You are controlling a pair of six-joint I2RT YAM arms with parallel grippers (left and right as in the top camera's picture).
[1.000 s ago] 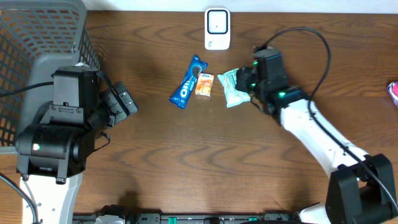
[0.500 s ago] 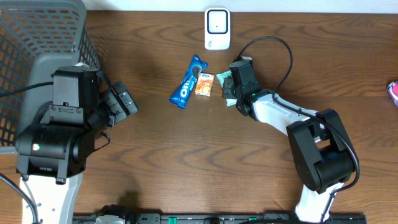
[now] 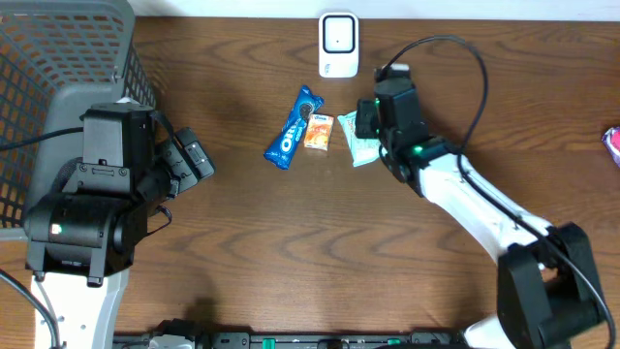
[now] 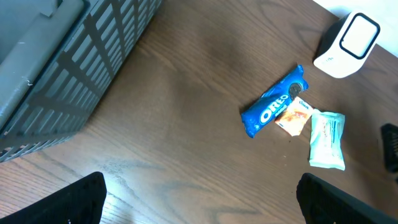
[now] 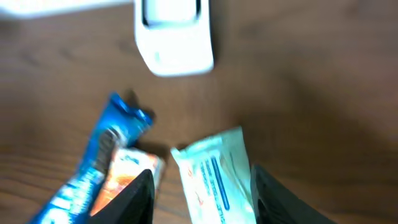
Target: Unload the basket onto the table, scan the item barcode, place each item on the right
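Right gripper (image 5: 202, 190) hangs over the pale green packet (image 5: 214, 177), jaws spread either side and not pinching. I read that as lining up a grab to take it to the scanner (image 3: 338, 44). Packet lies flat on the surface (image 3: 291, 233), just beside the orange packet (image 3: 319, 132). Left gripper (image 4: 199, 193) sits aside, jaws wide, empty.

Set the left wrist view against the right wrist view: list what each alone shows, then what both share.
Left wrist only: the grey slotted plastic basket and the open left gripper. Right wrist only: the right gripper's parted fingers flanking the pale green packet. Both: part of the right gripper, the white box-shaped scanner, the blue Oreo biscuit pack, the small orange packet, that green packet, and the brown wooden table.
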